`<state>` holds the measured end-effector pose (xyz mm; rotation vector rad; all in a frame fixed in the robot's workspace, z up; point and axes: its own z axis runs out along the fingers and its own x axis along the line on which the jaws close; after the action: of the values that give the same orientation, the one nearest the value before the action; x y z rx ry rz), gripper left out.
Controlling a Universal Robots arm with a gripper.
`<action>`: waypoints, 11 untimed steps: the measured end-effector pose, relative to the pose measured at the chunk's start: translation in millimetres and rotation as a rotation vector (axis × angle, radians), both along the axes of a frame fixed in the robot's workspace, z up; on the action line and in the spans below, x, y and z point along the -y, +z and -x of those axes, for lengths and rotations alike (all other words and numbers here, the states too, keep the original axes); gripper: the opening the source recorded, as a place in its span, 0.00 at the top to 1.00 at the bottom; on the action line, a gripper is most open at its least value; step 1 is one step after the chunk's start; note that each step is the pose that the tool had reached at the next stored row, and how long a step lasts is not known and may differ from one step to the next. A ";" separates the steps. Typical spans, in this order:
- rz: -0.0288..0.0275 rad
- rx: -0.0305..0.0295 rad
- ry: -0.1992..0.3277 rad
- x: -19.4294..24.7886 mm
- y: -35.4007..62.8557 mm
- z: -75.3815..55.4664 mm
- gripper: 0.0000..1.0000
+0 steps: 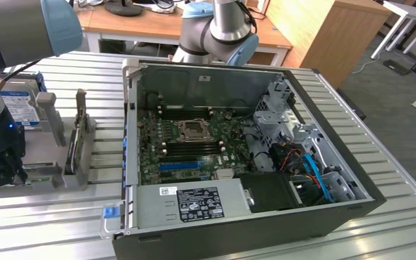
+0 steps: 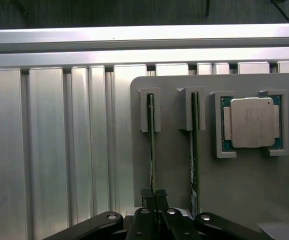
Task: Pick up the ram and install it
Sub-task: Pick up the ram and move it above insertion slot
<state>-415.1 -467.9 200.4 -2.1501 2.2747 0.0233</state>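
While you scan the slatted metal table (image 1: 392, 162), note that the open computer case (image 1: 193, 81) takes up its middle, lying on its side. You can see the motherboard (image 1: 215, 138) on its floor and the power supply (image 1: 193, 203) along its near wall. Your arm (image 1: 215, 30) rises behind the case, and its upper part crosses to the exterior view's left. There it comes down over a grey fixture (image 1: 58, 162) near the table's edge on that side. A silver hard drive (image 1: 17, 105) with a blue label stands at the fixture's far end.

On the wrist view, the same fixture (image 2: 244, 195) lies close to an edge of the table (image 2: 49, 150). It carries a processor chip (image 2: 252, 122) in a square cradle. Beside the cradle, two green strips stand on edge in slotted holders. The ram (image 2: 152, 150) is the strip farther from the processor, and the second strip (image 2: 193, 150) stands between them.

Your gripper (image 2: 154, 197) sits over one end of the ram. Its jaws are drawn together, with the thin board pinched between them, and the ram is seated in its holder.
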 end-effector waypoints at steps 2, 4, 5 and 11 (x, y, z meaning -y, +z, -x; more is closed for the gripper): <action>0.0000 0.0000 0.000 0.0 0.0 0.0 0.88; 0.0000 0.0001 0.000 0.0 0.0 0.0 0.88; 0.0000 0.0000 0.000 0.0 0.0 0.0 0.88; 0.0000 0.0000 0.000 0.0 0.0 0.0 0.88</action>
<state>-415.1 -467.9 200.4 -2.1500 2.2748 0.0232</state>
